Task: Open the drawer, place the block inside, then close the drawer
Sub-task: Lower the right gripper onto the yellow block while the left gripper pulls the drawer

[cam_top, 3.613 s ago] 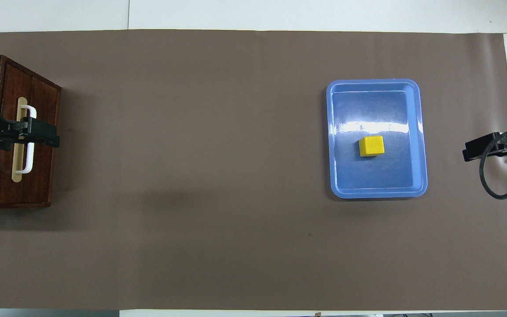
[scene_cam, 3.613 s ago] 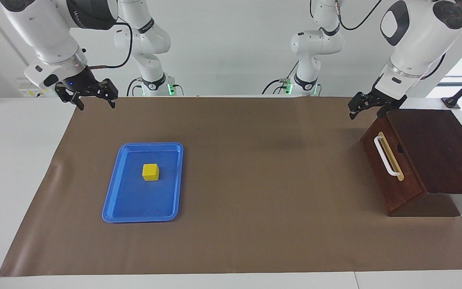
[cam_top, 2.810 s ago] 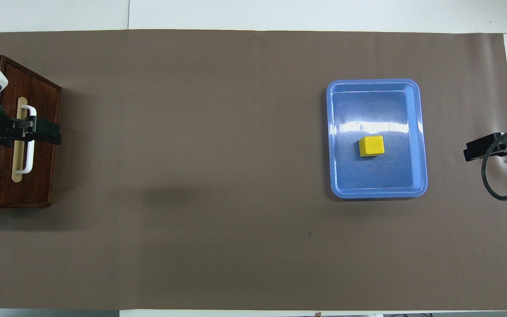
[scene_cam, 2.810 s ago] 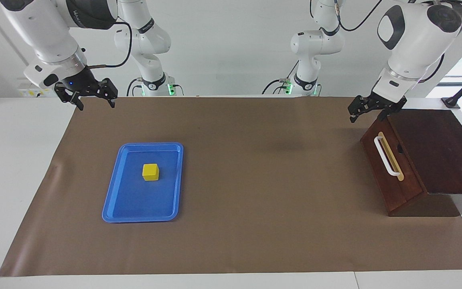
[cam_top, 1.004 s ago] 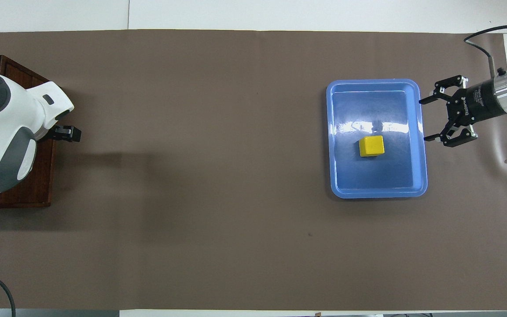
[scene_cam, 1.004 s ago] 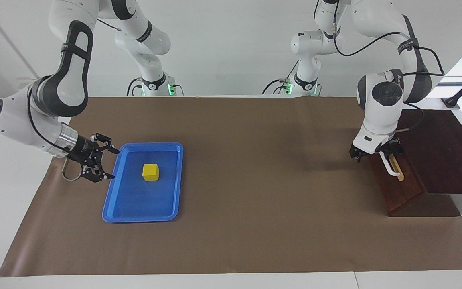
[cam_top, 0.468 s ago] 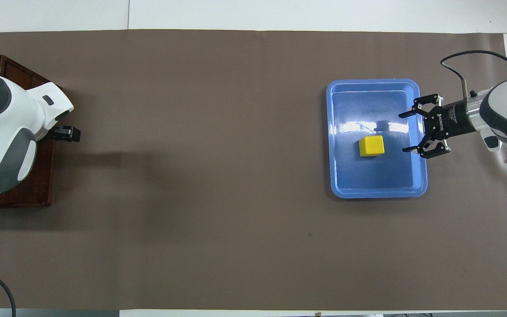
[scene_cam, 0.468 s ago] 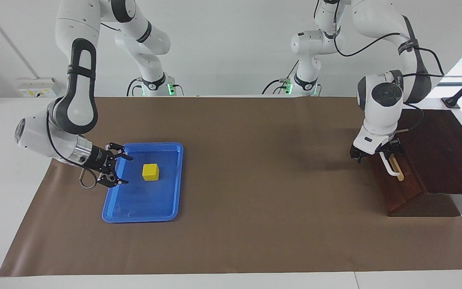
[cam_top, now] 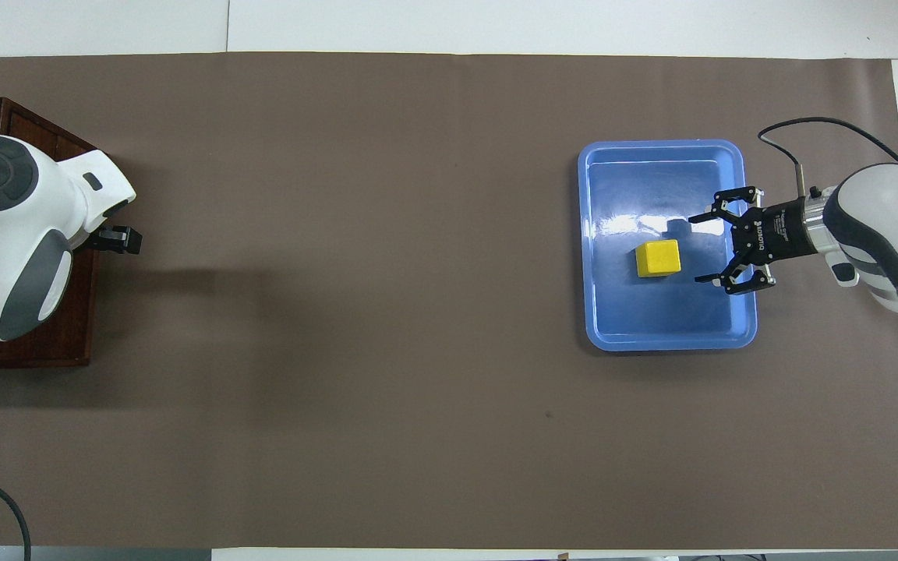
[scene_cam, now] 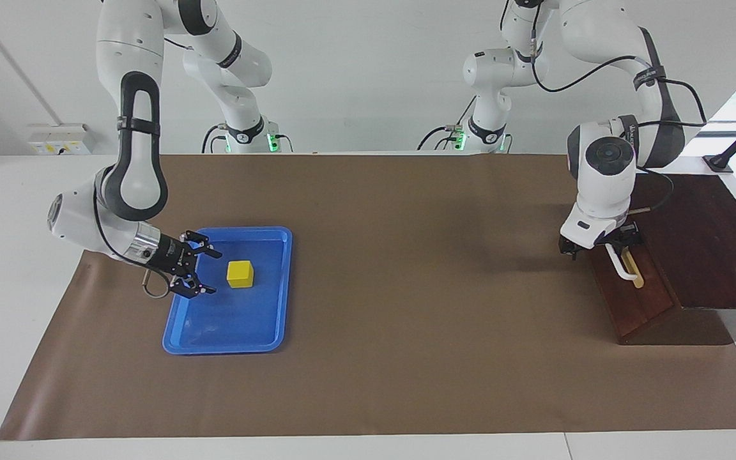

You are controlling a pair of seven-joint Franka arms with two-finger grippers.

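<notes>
R gripper point(scene_cam: 210, 271), our right arm's claw, is spread wide w/ nothing between its fingers. We see it low over the blue tray point(scene_cam: 278, 300), at the tray's edge toward the right arm's end of the table, fingers pointing sideways at the block point(scene_cam: 239, 273). Block is just beside the fingertips but not touching; there's a visible gap in the overhead view too, where the same gripper point(cam_top: 698, 249) opens toward the block point(cam_top: 658, 258).

Block sits flat on the tray floor, roughly mid-tray. It's a cube, so no long axis to speak of; its faces line up approx. w/ the tray's sides. Tray's long axis runs nearer-to-farther from the robots.

L gripper point(scene_cam: 598, 246) is down at the drawer point(scene_cam: 633, 294), right at the middle of the white handle point(scene_cam: 622, 265). Its fingers are open, not closed on the handle; the wrist hides most of it.

Drawer front faces the table's middle, toward the tray, and looks flush w/ its dark wooden box point(scene_cam: 706, 236). Handle's long axis runs nearer-to-farther from the robots. Drawer and tray are well apart, at opposite ends of the brown mat point(scene_cam: 406, 319).
</notes>
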